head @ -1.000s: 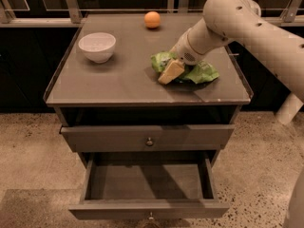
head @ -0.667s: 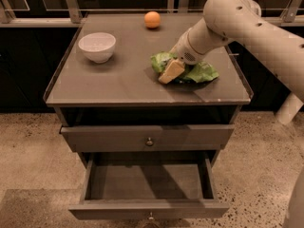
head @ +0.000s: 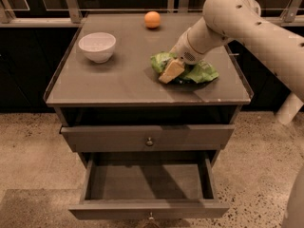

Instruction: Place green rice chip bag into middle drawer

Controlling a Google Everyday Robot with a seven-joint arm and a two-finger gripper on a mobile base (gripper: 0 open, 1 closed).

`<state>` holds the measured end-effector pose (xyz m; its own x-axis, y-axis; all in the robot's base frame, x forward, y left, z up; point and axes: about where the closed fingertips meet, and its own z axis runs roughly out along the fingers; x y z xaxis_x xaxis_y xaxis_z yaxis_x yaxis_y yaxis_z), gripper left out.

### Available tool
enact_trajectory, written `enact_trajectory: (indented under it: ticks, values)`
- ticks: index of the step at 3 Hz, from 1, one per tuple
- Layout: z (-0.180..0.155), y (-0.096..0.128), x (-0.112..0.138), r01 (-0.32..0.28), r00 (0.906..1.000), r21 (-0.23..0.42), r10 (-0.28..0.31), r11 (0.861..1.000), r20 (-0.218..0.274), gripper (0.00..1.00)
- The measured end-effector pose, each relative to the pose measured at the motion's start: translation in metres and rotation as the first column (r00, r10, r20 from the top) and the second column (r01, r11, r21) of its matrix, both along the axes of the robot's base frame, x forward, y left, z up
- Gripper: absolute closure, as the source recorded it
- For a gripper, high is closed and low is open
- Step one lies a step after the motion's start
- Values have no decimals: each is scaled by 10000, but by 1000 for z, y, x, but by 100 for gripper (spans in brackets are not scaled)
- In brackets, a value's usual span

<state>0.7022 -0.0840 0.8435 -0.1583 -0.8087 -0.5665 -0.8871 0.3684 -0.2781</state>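
Note:
The green rice chip bag (head: 199, 71) lies crumpled on the right part of the cabinet top. My gripper (head: 171, 71) is down on the bag's left end and touches it, with the arm reaching in from the upper right. The gripper's beige tip covers part of the bag. The middle drawer (head: 147, 182) is pulled open below, its bare grey tray showing, with a knob (head: 150, 217) on its front panel.
A white bowl (head: 97, 46) stands at the left of the cabinet top (head: 118, 80). An orange ball (head: 152, 19) lies at the back. A shut grey drawer front with a knob (head: 149, 141) sits above the open drawer. Speckled floor surrounds the cabinet.

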Motion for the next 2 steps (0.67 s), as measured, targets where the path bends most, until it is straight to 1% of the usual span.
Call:
enact_trajectory:
  ticks: [1, 2]
  values:
    - [2, -2, -13, -20, 10000, 105, 21, 9999, -49, 100]
    - [30, -3, -73, 151, 9987, 951, -197, 9954, 477, 100]
